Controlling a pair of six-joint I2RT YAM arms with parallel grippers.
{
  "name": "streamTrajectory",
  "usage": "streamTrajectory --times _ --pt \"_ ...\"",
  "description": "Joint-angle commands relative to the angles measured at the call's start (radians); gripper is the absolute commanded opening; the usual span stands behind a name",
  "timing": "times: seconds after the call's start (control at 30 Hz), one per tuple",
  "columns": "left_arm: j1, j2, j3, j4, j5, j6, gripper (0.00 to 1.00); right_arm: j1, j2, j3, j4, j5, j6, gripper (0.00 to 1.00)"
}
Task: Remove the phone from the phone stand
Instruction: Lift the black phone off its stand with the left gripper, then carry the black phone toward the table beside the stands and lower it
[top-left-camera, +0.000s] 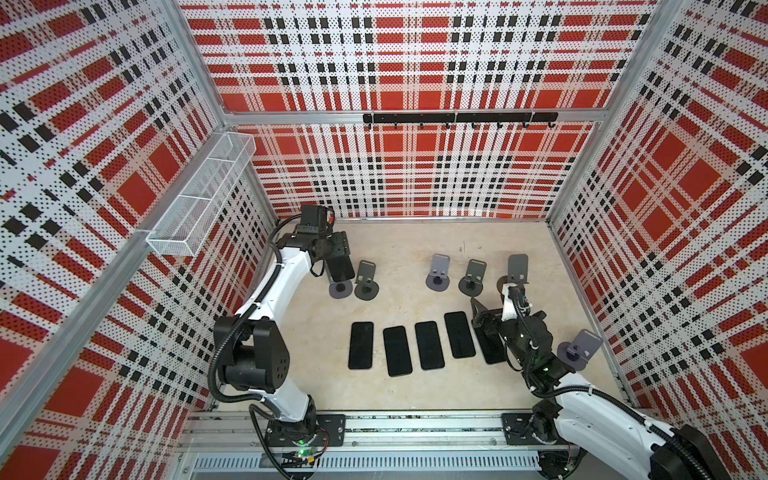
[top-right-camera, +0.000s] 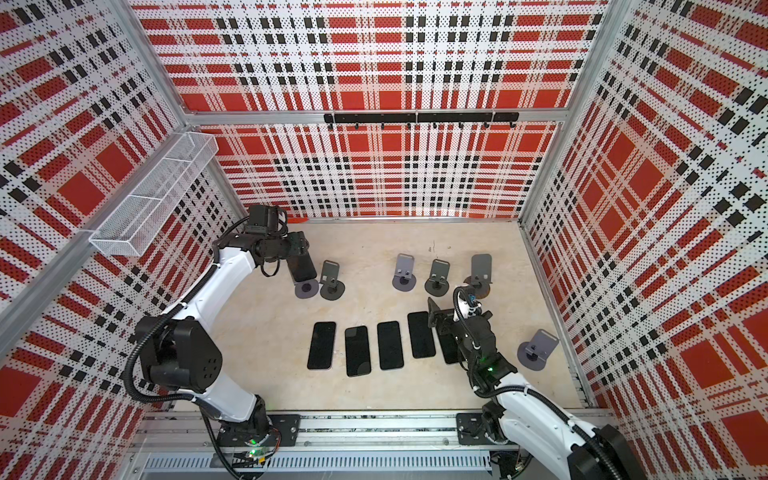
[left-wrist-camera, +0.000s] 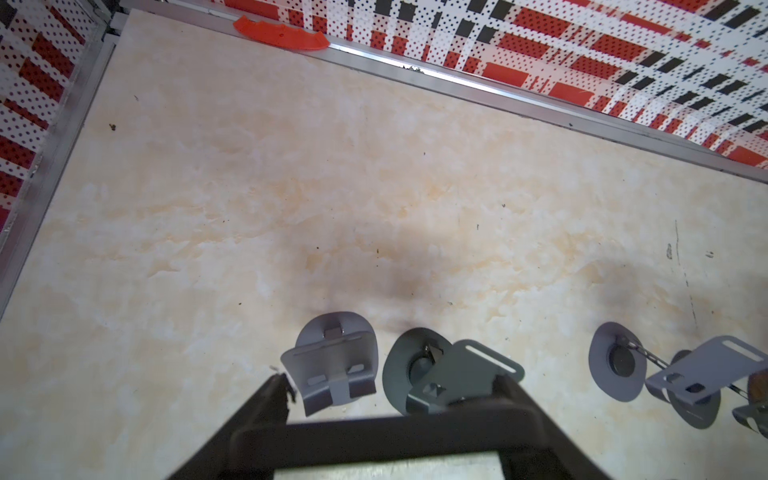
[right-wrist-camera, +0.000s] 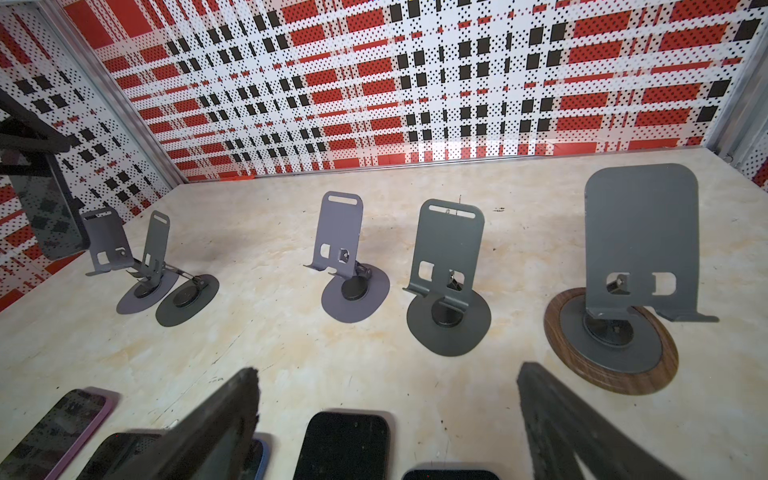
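So your left gripper (top-left-camera: 338, 259) is clamped tight on the phone (top-left-camera: 343, 270). The top views show it best: the fingers (left-wrist-camera: 266, 409) pinch the long edges near one end, and the black body hangs down from them. The phone hangs in the air at the far left of the table (top-left-camera: 415, 399), its lower end just above and beside the light grey phone stand (left-wrist-camera: 332, 370). That stand's little ledge is bare in the left wrist view, so the phone is off it. In the right wrist view the phone's lower corner overlaps the stand's back plate, and you can't tell from there whether they touch.

Your right gripper (right-wrist-camera: 388, 372) is spread wide and holds nothing. It hovers low over the right end of the row of phones (top-left-camera: 429, 345), which lie flat, side by side, across the middle of the table toward the front. There are five of them, and the rightmost is partly hidden under the gripper in both top views.

The rest of the back row goes like this:
- A darker stand (top-left-camera: 366, 279) sits just beside the light grey one, their round bases nearly meeting.
- Well to the right come a lighter stand (top-left-camera: 438, 272) and another dark stand (top-left-camera: 473, 276).
- After those is a wood-ringed stand (right-wrist-camera: 640, 232) with a bigger plate.
- One lone stand (top-left-camera: 579, 349) sits apart near the right wall, beside your right arm.
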Motion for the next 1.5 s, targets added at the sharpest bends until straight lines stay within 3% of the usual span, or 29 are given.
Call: streamTrajectory --times 0.0,0.37,0.47,0.7,1.03,1.33,1.47 --pt "-0.058 -0.044 0.068 -0.040 -0.006 0.041 0.60 -0.003 0.006 -0.004 0.020 0.007 -0.004 1.00" --pt "-0.301 0.005 0.098 -0.050 -0.008 0.005 0.60 -0.004 0.011 -0.013 0.035 0.007 -0.001 1.00" --pt "-0.372 0.063 0.111 -0.050 -0.055 -0.011 0.60 -0.004 0.014 -0.012 0.041 0.007 0.000 1.00" --pt "-0.463 0.224 0.139 -0.017 -0.049 -0.033 0.60 -0.005 0.020 -0.009 0.038 0.008 -0.001 1.00" --pt "-0.495 0.406 0.198 0.005 -0.022 -0.046 0.59 -0.004 0.020 -0.009 0.040 0.007 0.006 1.00" --pt "-0.476 0.451 0.206 0.003 -0.013 -0.040 0.59 -0.005 0.008 -0.008 0.031 -0.018 0.006 1.00" --pt "-0.472 0.472 0.202 0.002 -0.068 -0.057 0.60 -0.005 0.002 -0.007 0.028 -0.016 0.005 1.00"
